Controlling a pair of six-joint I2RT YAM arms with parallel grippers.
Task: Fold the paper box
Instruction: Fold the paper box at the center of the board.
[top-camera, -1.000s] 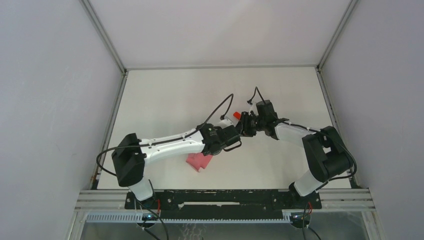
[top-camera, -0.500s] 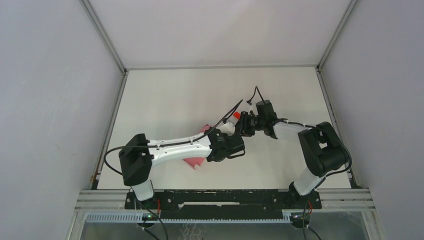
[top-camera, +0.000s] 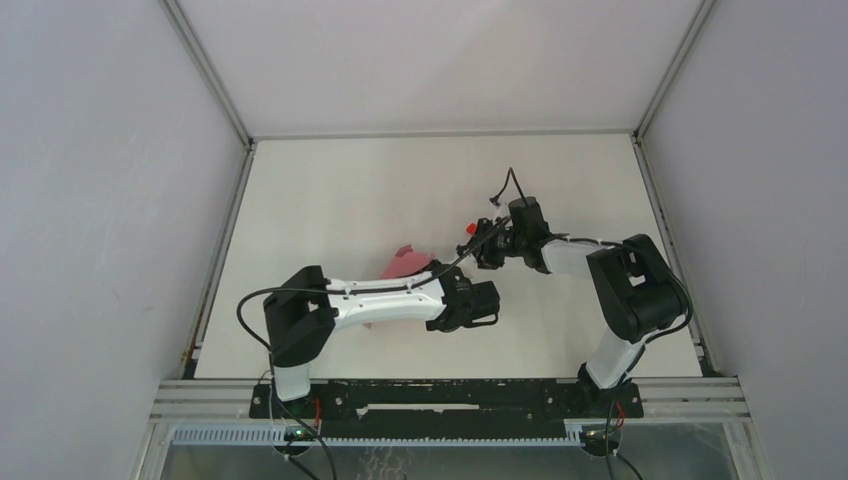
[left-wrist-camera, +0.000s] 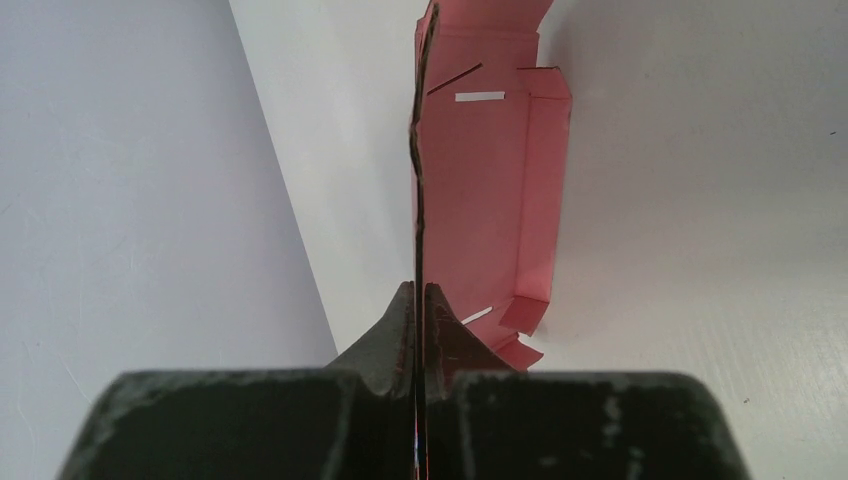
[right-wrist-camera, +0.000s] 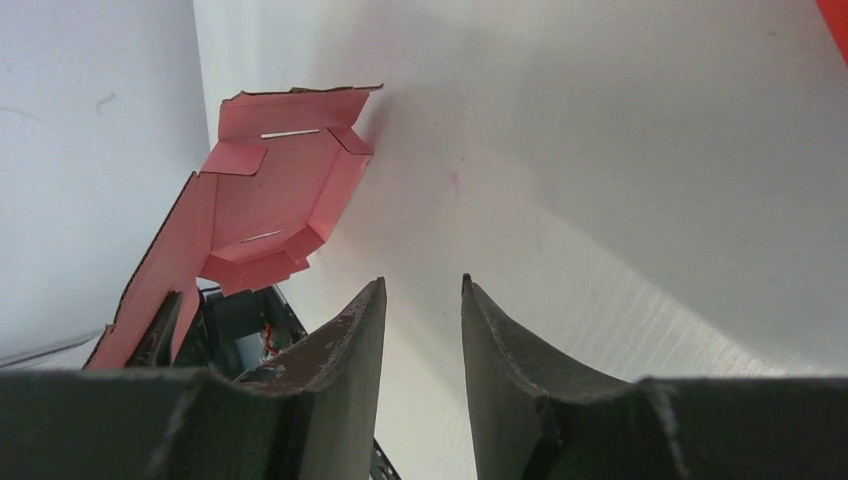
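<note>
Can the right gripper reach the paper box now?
Probably yes: the right gripper is open and empty, only bare table lies between it and the paper box, held by the left gripper.

From above we see only a pink corner of the paper box (top-camera: 404, 264). The rest lies under the left arm (top-camera: 385, 298), which covers also its own fingers. Beyond the left fingers (left-wrist-camera: 397, 335) the box runs out of the upper edge. Far right of the right fingers (right-wrist-camera: 352, 340), a red block (right-wrist-camera: 836, 18) is cut by the corner.
</note>
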